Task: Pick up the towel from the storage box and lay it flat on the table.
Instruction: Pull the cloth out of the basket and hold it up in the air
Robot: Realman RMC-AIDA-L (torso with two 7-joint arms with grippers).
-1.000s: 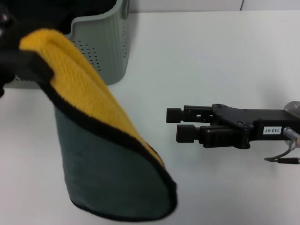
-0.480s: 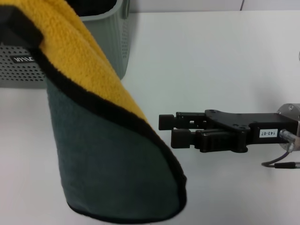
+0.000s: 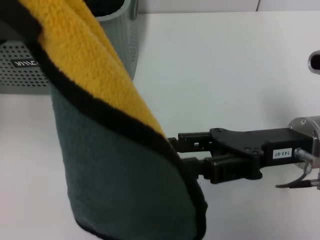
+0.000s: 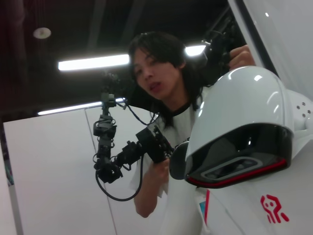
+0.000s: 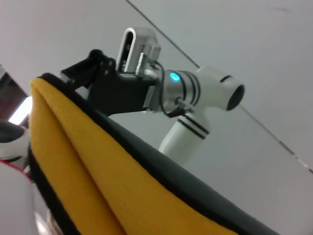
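Left gripper (image 5: 90,66) clenched on hanging yellow/grey-green towel (image 3: 115,165) before storage box (image 3: 120,40), right gripper (image 3: 175,152), tagged "143-07", parted at towel's black edge.

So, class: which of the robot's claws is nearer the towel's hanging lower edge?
Right. The right claw reaches in level at the towel's black-bound edge; the left claw holds the towel's top corner, high above.

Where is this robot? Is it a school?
Probably a robot lab, not a school. A person holds jointed black control arms beside the robot's white head, and the towel hangs over a plain white table.
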